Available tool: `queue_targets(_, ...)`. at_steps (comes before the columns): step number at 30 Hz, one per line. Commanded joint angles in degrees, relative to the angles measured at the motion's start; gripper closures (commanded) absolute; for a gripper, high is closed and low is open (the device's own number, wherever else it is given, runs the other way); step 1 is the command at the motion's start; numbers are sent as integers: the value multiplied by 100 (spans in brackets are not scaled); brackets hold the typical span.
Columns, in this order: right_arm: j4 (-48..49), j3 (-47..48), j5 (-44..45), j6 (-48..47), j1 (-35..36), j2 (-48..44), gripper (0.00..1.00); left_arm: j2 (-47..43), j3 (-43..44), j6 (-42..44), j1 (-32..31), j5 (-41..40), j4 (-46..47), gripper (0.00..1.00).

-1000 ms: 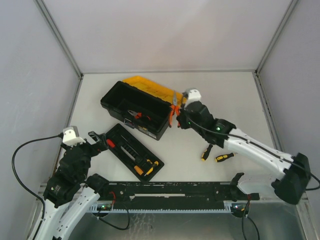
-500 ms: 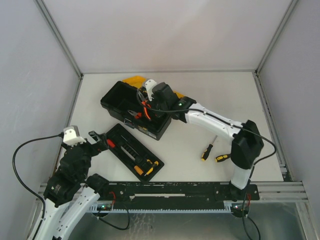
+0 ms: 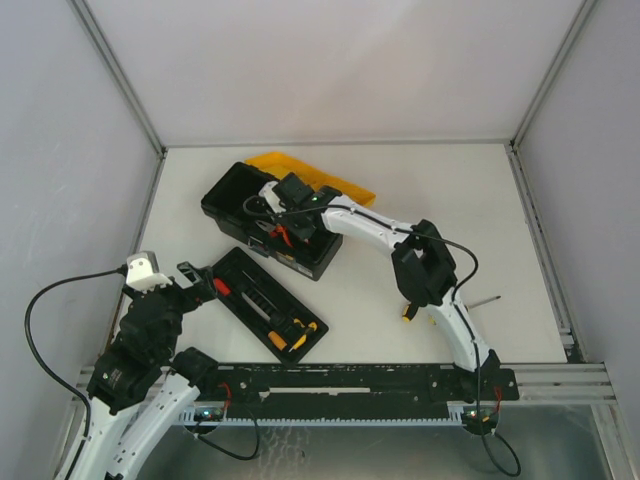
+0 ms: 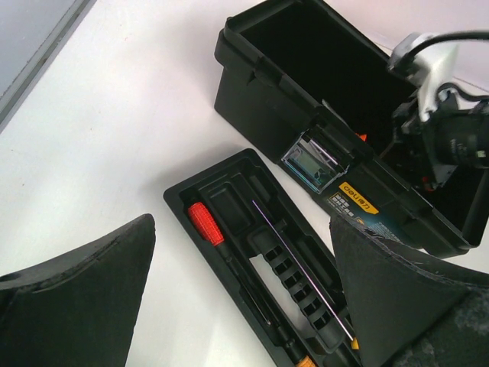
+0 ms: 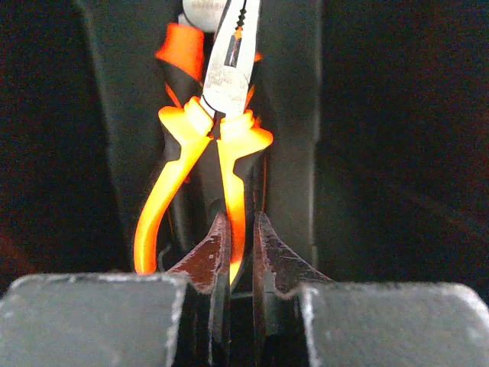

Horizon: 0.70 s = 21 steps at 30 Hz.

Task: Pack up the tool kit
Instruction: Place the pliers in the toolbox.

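The pliers are pinched by one orange handle in the right jaws, which are pressed almost together. They are held inside the open toolbox, nose pointing away from the wrist, over another orange-gripped tool already in it. The left jaws are spread wide and empty in front of the toolbox, beside the tray, which lies on the table just in front of the toolbox with a red-handled tool in it. The yellow lid is folded back behind the toolbox.

To be placed well, the pliers should be lowered until they are borne by the toolbox floor or the tools on it, and only then released. They should be kept off the walls and laid flat, so that the tray can later be seated on top.

A second earlier the pliers were held outside the toolbox's right end; now they are inside it. The left arm and tray are unchanged. A screwdriver right of the toolbox is now half hidden by the right arm.
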Motion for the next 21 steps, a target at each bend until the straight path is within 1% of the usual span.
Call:
queue_targets(1,-352,512,62,-275,47,159,100,69,-64,136,45,99,168,0)
queue_targets(3,-418,551,153,-239,88,233,94,70,-60,139,45,106,175,0)
queue_targets(5,-686,786,171,-136,136,271,90,62,-55,141,45,100,169,0)
queue_targets(6,-788,852,160,-108,151,234,82,51,-55,145,45,93,171,0)
queue_targets(7,-798,839,201,-56,160,149,70,39,-55,141,45,91,171,0)
queue_targets(11,-710,640,401,311,93,-365,50,-10,-68,134,45,82,168,0)
queue_targets(13,-566,426,360,567,7,-775,45,-18,-73,131,45,97,183,0)
queue_targets(16,-21,-372,245,890,-13,-1855,43,15,-68,137,45,121,190,0)
queue_targets(18,528,-1142,212,1081,-18,-2686,39,39,-64,147,45,133,186,0)
queue_targets(19,819,-1563,477,1234,-4,-3093,36,48,-64,154,45,141,188,0)
queue_targets(21,1294,-2472,1110,1628,-13,-3940,27,48,-64,149,45,144,187,0)
